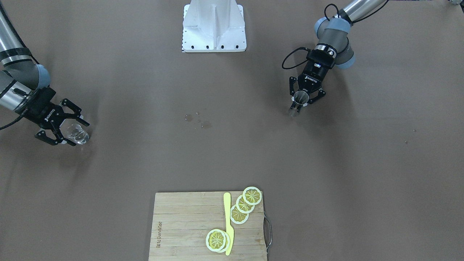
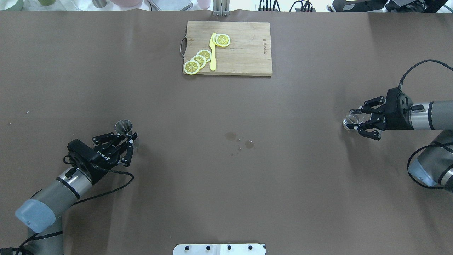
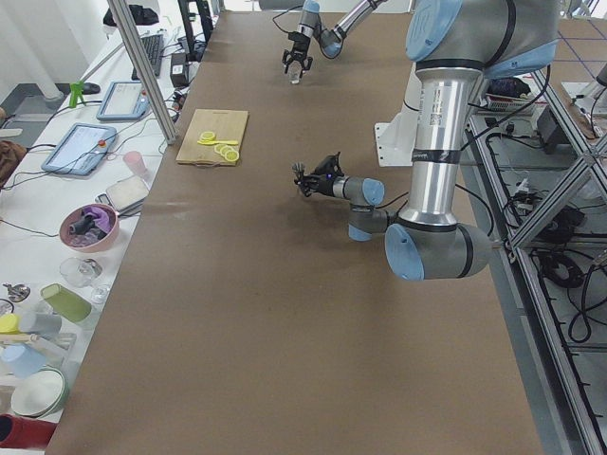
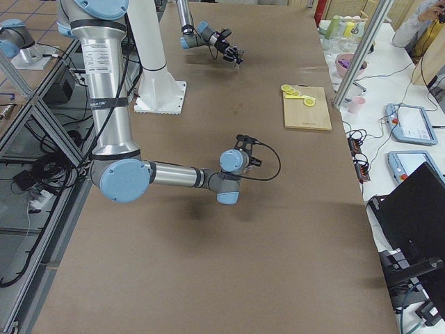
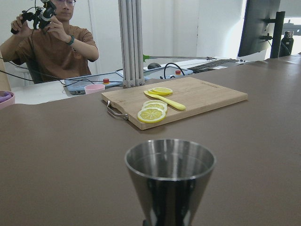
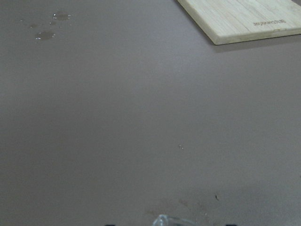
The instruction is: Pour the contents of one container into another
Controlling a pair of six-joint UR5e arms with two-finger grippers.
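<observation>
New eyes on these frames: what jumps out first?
Two arms sit far apart: the left claw grips a metal cup, and the right claw is open around a clear glass. Between them, a few wet drops mark the table. At the far edge, a wooden board carries lemon slices and a yellow knife.

Shiny steel cone-shaped cup (image 2: 123, 126), upright, mouth up, on the table's left side, small clear glass (image 2: 352, 118), well apart, far right side.
</observation>
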